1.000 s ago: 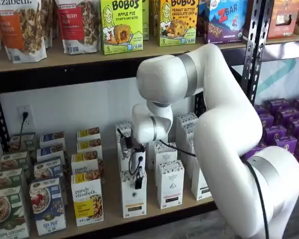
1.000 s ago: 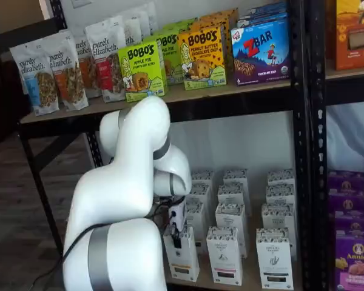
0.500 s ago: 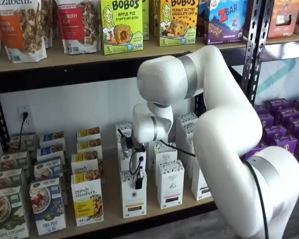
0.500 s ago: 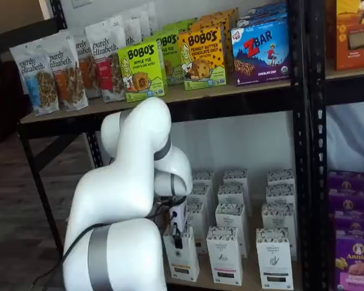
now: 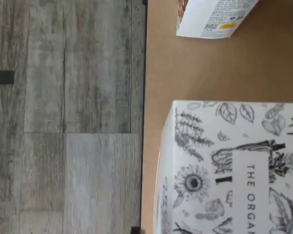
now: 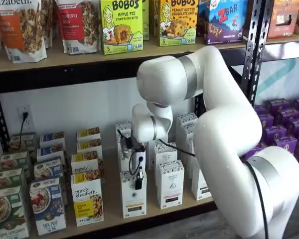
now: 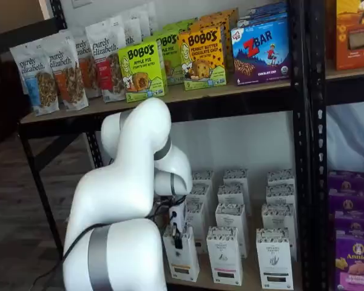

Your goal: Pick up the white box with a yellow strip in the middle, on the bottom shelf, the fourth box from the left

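Observation:
The white box stands at the front of its row on the bottom shelf, with a yellow-orange strip low on its face. It also shows in a shelf view. My gripper hangs straight down at the box's top, and only a black finger shows, side-on. It also shows in a shelf view, so I cannot tell whether it is closed on the box. The wrist view shows the box's dark-speckled patterned top close up, on the tan shelf board.
White cartons with a pink strip stand just right of the box. A "purely elizabeth" box stands to its left, and its edge shows in the wrist view. The upper board carries snack boxes. The wood floor lies beyond the shelf's front rail.
Almost nothing. The gripper and the box's top may sit a touch higher than a second ago; the arm keeps its pose.

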